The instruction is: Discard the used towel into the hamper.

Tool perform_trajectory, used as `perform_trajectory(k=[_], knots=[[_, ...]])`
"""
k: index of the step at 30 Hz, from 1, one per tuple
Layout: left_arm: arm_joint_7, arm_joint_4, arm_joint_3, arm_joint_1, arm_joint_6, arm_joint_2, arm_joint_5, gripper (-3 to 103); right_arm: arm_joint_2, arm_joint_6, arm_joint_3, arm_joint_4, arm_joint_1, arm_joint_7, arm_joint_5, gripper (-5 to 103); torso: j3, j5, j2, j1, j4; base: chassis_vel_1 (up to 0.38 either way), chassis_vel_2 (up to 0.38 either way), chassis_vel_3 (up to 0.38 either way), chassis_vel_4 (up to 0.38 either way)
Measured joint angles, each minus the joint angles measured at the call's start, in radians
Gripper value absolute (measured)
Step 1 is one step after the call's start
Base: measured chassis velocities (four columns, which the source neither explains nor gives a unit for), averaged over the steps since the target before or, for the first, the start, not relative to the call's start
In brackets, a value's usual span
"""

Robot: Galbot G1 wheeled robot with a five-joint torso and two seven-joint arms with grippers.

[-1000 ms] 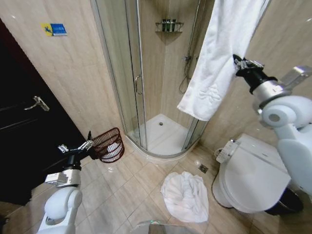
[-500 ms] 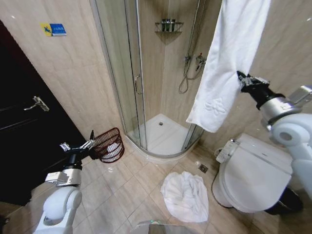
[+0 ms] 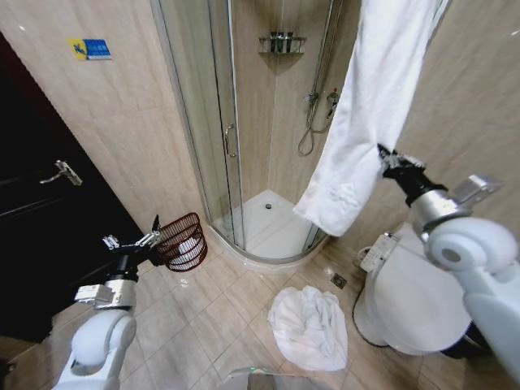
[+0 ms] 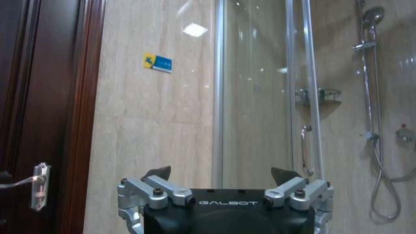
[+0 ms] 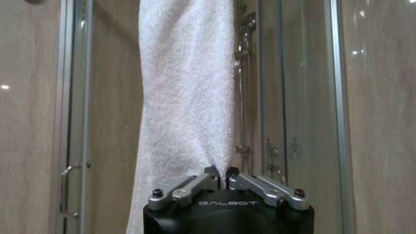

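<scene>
The towel (image 3: pixel 366 122), white terry, hangs long in front of the shower stall (image 3: pixel 244 130), its upper end running out of sight overhead and its lower hem swinging free above the stall's tray. As a judgement, it is soft and limp and fairly light when dry; it will drape and sway rather than hold any shape, so a pinch on a gathered fold well up from the hem looks the surest hold, and its trailing length may drag or catch on the way. A second white cloth (image 3: pixel 309 325) lies crumpled on the tiles in front of the stall, beside the toilet (image 3: pixel 414 301). The hamper (image 3: pixel 182 240), a dark ribbed basket, stands tilted on the floor just left of the stall door, well apart from the hanging towel. The right gripper (image 5: pixel 221 176) is at the towel's right edge, to the right of the stall, its jaws drawn together on a fold of the terry. The left gripper (image 4: pixel 222 176) waits low by the hamper's left rim, jaws spread wide and holding nothing.
</scene>
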Motion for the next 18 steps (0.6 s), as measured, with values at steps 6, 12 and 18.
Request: perform_trajectory(k=[6,12,18], knots=[[0.0,-0.014,-0.001,0.013,-0.003,-0.005,0.002,100,0.075,0.018,0.014,0.042,-0.088,-0.031,-0.093,3,0.0,-0.0001,0.0,0.0,0.0,0.0,0.0,0.0,0.0],[0.0,-0.021,0.022,0.026,-0.026,-0.027,0.006,100,0.197,0.033,0.052,0.112,-0.232,-0.087,-0.208,3,0.0,-0.0005,0.0,0.0,0.0001,0.0,0.0,0.0,0.0],[0.005,-0.041,0.041,0.037,-0.034,-0.043,0.009,100,0.354,0.066,0.051,0.174,-0.363,-0.141,-0.347,3,0.0,-0.0003,0.0,0.0,0.0,0.0,0.0,0.0,0.0]])
